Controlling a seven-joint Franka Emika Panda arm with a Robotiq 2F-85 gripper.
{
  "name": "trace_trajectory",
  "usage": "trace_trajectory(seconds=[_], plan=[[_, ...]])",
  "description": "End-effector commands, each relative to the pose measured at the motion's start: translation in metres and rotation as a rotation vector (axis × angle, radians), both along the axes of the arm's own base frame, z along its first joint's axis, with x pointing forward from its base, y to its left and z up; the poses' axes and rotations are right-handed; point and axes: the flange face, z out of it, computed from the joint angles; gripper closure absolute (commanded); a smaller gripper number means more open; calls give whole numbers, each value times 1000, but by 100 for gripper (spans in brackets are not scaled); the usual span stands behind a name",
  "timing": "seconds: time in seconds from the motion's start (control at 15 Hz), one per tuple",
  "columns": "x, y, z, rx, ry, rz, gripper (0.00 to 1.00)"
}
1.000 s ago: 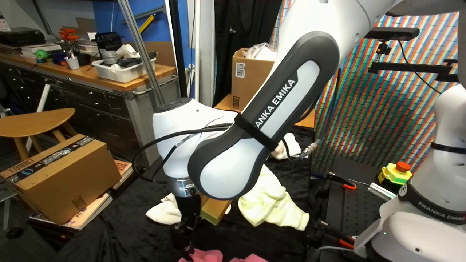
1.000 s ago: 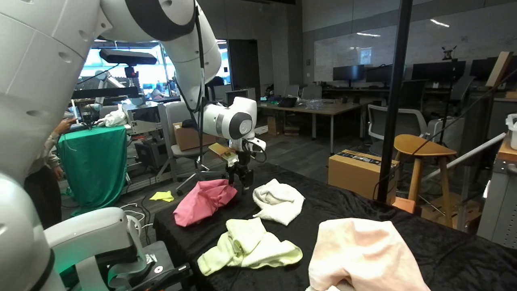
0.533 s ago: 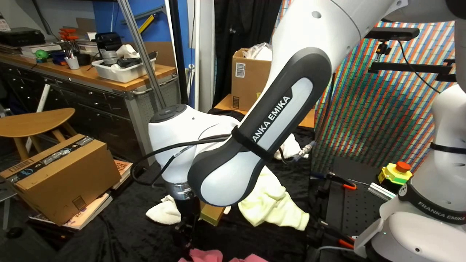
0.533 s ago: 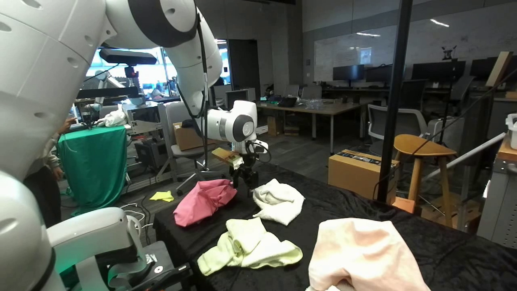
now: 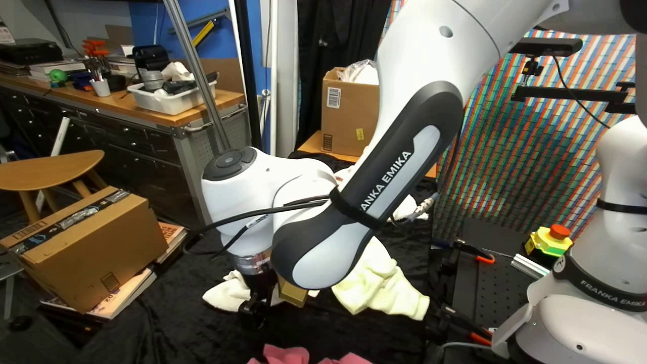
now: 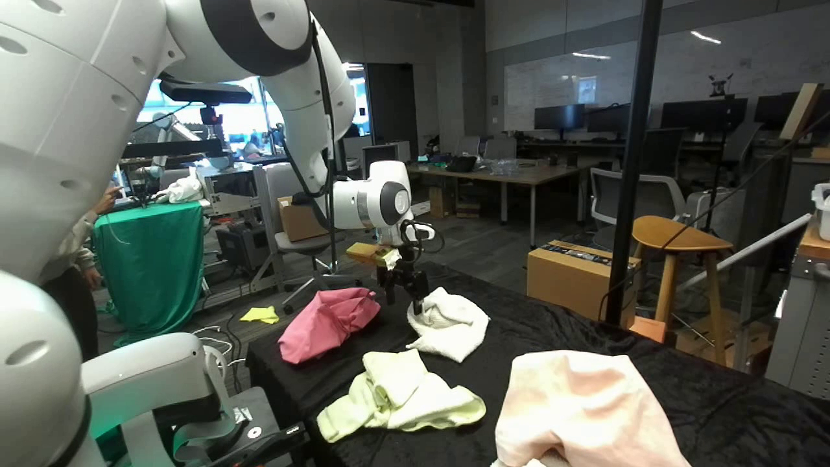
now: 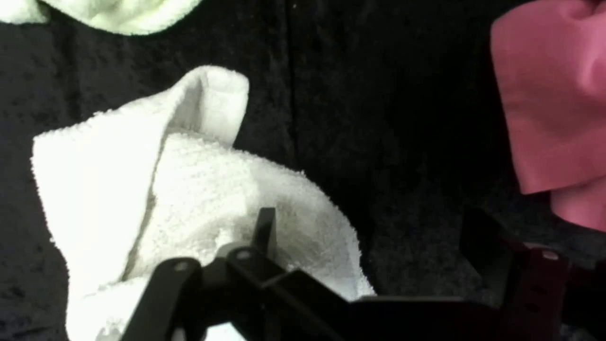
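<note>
My gripper is open and empty, its fingers wide apart in the wrist view. The left finger is over the white towel; whether it touches is unclear. The other finger is over black cloth, near the pink cloth. In an exterior view the gripper hangs between the crumpled pink cloth and the folded white towel, closer to the towel. A pale green cloth and a peach cloth lie nearer that camera. In an exterior view the dark gripper partly hides the white towel.
A black velvet cloth covers the table. A yellowish block sits on the wrist. A dark pole stands by the table edge. A cardboard box, a stool and a red emergency button stand around.
My gripper has moved from beside the pink cloth toward the white towel, rightward in an exterior view, with the wrist turning a little. It stays open. The cloths have not moved.
</note>
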Motion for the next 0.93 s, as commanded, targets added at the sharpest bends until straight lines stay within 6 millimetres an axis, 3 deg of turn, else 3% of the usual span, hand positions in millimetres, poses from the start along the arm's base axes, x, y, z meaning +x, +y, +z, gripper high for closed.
trace_trajectory(seconds=[0.0, 0.87], plan=[[14, 1, 7, -37, -92, 14, 0], [55, -48, 2, -120, -221, -86, 0]])
